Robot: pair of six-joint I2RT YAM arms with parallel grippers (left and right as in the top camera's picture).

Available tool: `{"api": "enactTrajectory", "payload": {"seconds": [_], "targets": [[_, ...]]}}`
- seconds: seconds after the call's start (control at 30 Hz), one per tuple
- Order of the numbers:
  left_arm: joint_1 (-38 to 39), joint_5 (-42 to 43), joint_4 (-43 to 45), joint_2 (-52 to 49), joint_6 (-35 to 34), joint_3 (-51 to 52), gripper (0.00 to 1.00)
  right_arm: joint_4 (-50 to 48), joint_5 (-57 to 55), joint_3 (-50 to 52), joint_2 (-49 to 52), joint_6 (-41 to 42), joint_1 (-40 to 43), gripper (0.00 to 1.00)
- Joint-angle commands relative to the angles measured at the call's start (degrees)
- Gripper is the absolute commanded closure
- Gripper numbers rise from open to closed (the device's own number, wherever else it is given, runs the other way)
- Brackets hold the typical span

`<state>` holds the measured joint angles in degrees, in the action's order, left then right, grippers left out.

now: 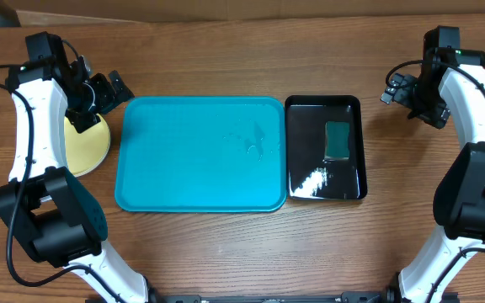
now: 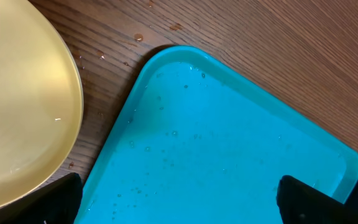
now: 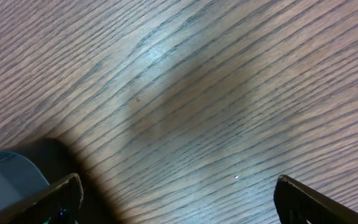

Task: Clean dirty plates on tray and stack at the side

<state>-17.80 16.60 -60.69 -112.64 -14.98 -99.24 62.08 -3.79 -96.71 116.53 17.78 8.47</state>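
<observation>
The turquoise tray (image 1: 200, 156) lies in the middle of the table with nothing on it but a few water drops; its corner fills the left wrist view (image 2: 229, 149). A yellow-green plate (image 1: 87, 145) rests on the table left of the tray, also in the left wrist view (image 2: 17, 106). I cannot tell whether other plates lie under it; the aqua and white plates are not visible. My left gripper (image 1: 112, 91) is open and empty above the tray's far left corner (image 2: 179, 202). My right gripper (image 1: 397, 87) is open and empty over bare table at the far right (image 3: 179, 199).
A glossy black tray (image 1: 327, 147) sits right of the turquoise tray with a dark green sponge (image 1: 337, 140) in it. Small reddish specks dot the wood near the tray corner (image 2: 138, 37).
</observation>
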Motion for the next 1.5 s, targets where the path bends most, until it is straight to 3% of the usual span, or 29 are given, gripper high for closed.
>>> {"api": "enactTrajectory", "payload": {"seconds": [0.0, 0.2, 0.5, 0.67, 0.97, 1.17, 1.3, 1.47], "targets": [[0.2, 0.8, -0.1, 1.4, 0.9, -0.5, 0.00, -0.3, 0.0, -1.4, -2.7, 0.2, -1.6, 0.00], [0.2, 0.8, -0.1, 1.4, 0.9, -0.5, 0.00, -0.3, 0.0, -1.4, -13.9, 0.2, -5.6, 0.00], [0.2, 0.8, -0.1, 1.4, 0.9, -0.5, 0.00, -0.3, 0.0, -1.4, -39.6, 0.2, -14.2, 0.00], [0.2, 0.8, -0.1, 1.4, 0.9, -0.5, 0.00, -2.3, -6.2, -0.7, -53.2, -1.7, -18.2, 0.00], [0.2, 0.8, -0.1, 1.4, 0.9, -0.5, 0.00, -5.0, -6.7, 12.9, -80.2, -1.7, -17.6, 0.00], [0.2, 0.8, -0.1, 1.4, 0.9, -0.5, 0.00, -20.2, -7.3, 34.0, -99.3, -1.7, -16.0, 0.00], [0.2, 0.8, -0.1, 1.4, 0.9, -0.5, 0.00, -40.5, -3.8, 54.1, -109.3, -1.5, -14.4, 0.00], [0.2, 0.8, -0.1, 1.4, 0.9, -0.5, 0.00, -64.6, 1.0, 70.0, -111.4, -1.0, -14.2, 0.00]]}}
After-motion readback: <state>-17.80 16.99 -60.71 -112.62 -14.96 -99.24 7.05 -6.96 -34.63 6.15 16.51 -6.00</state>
